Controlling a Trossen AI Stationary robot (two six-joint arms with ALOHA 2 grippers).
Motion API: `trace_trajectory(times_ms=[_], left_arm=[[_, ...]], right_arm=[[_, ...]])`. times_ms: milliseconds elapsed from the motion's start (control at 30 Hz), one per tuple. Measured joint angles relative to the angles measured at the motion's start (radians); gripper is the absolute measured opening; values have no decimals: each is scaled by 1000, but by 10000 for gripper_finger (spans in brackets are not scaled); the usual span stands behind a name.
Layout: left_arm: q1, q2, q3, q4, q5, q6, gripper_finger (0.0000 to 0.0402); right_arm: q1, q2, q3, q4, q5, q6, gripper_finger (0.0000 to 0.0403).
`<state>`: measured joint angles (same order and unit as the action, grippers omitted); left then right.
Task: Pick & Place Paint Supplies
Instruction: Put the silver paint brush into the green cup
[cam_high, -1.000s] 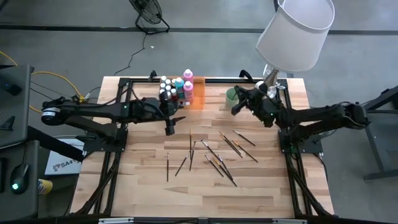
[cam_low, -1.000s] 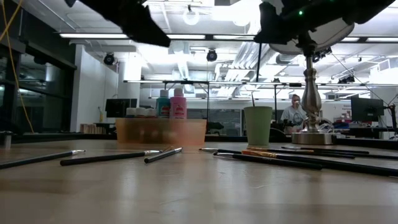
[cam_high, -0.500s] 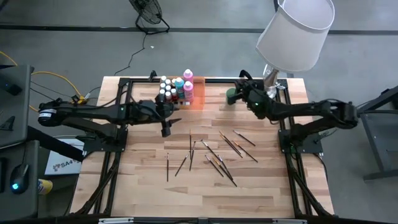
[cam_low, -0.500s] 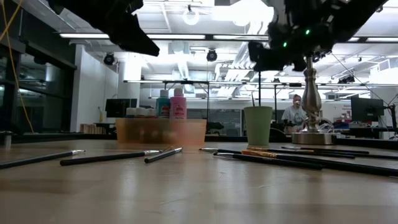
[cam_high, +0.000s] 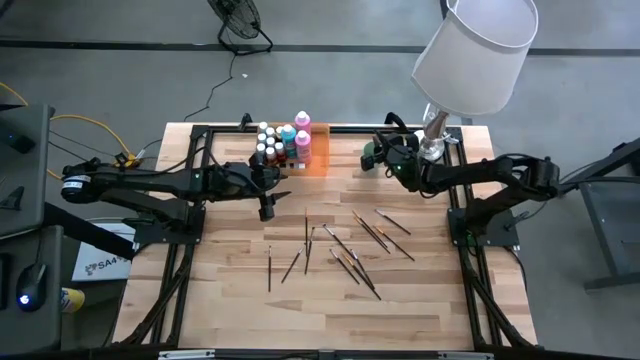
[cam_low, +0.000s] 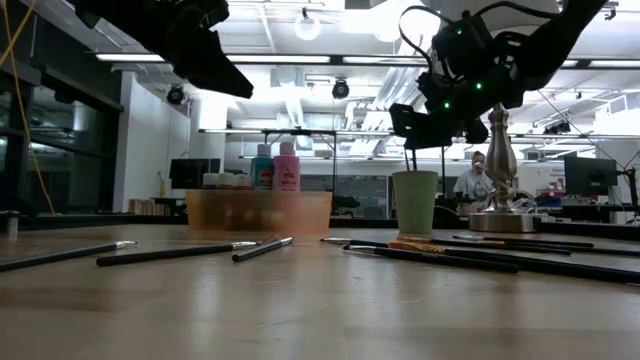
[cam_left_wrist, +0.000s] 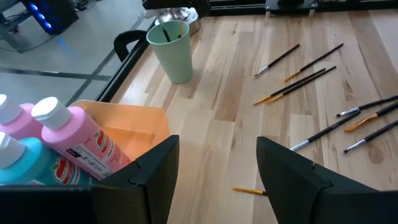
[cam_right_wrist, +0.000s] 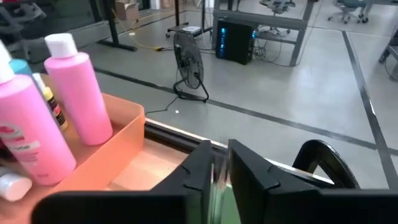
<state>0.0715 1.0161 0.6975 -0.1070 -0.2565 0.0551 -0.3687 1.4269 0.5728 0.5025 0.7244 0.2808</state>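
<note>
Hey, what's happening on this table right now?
Two robot arms are sorting paint supplies. The right gripper hangs just above the green cup, which holds a couple of brushes. The left gripper is open and empty beside the orange tray of bottles. Many loose brushes lie on the table.

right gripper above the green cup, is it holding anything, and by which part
Cannot be told: the right gripper hangs over the pale green cup; anything in it is hidden. The left gripper holds nothing.
</note>
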Motion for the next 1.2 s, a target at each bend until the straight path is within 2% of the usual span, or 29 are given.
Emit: trace_trajectory(times_ms=[133,300,500,633,1000,1200], left_arm=[[0,0,0,0,0,-1,207],[0,0,0,0,1,-9,207],[0,0,0,0,1,-18,207],[0,0,0,-1,1,-19,207],[0,0,0,-12,-29,-93,207],[0,1,0,-34,-58,-185,207]], right_arm=[[0,0,0,-1,-1,7,94],[10,-2,0,-4,-24,6,168],[60,-81,0,-41,-25,-43,230],[108,-169,0,-90,-19,-78,242],[235,-441,0,-340,-17,-84,239],[338,-521,0,-502,-20,-59,239]])
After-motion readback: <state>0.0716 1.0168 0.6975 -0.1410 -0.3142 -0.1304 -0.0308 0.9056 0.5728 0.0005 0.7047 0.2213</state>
